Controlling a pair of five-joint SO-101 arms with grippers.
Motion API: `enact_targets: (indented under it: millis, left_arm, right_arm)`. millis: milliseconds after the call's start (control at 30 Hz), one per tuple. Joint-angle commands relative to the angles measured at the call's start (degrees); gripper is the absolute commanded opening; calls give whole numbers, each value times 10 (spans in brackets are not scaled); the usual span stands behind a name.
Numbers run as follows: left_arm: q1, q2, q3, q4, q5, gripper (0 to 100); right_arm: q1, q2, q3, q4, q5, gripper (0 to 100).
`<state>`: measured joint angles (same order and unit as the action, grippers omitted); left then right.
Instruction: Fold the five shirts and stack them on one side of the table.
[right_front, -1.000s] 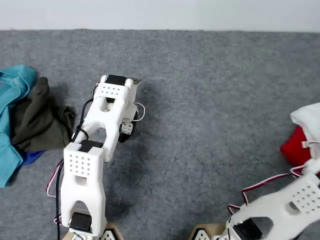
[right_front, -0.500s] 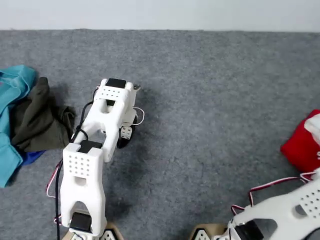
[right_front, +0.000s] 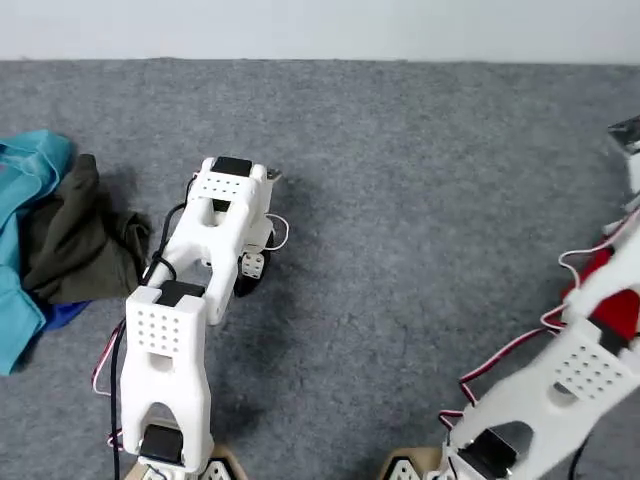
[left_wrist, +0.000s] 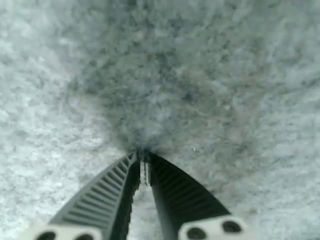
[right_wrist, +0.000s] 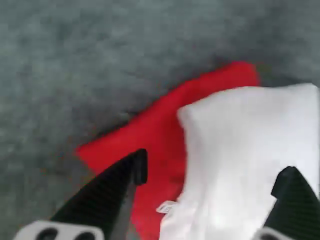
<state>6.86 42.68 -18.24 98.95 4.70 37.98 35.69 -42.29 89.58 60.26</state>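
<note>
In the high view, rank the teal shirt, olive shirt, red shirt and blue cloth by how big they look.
1. olive shirt and teal shirt: about alike; the teal is cut by the frame edge.
2. red shirt, partly behind an arm.
3. blue cloth, just a sliver.

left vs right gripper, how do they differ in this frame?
The left gripper is shut, fingertips together; the right gripper is wide open. The left gripper points at bare grey table; the right gripper points at a white shirt lying on a red shirt. Shared: black fingers, and neither grips anything.
</note>
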Motion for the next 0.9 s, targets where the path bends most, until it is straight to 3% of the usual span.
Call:
enact_targets:
  millis: [0, 367, 467, 667, 867]
  left_arm:
    - [-3, -33, 2, 17, 4, 14]
    - [-4, -33, 2, 17, 2, 14]
    - [-4, -31, 2, 17, 1, 14]
    - [-2, -27, 2, 17, 1, 14]
    - [-4, -27, 2, 17, 1, 14]
  right_arm:
    - [-14, -36, -14, 47, 50, 394]
    - [37, 73, -13, -58, 101, 388]
    - [50, 98, -13, -107, 105, 314]
    - [55, 129, -13, -181, 105, 20]
    - [58, 145, -13, -201, 108, 39]
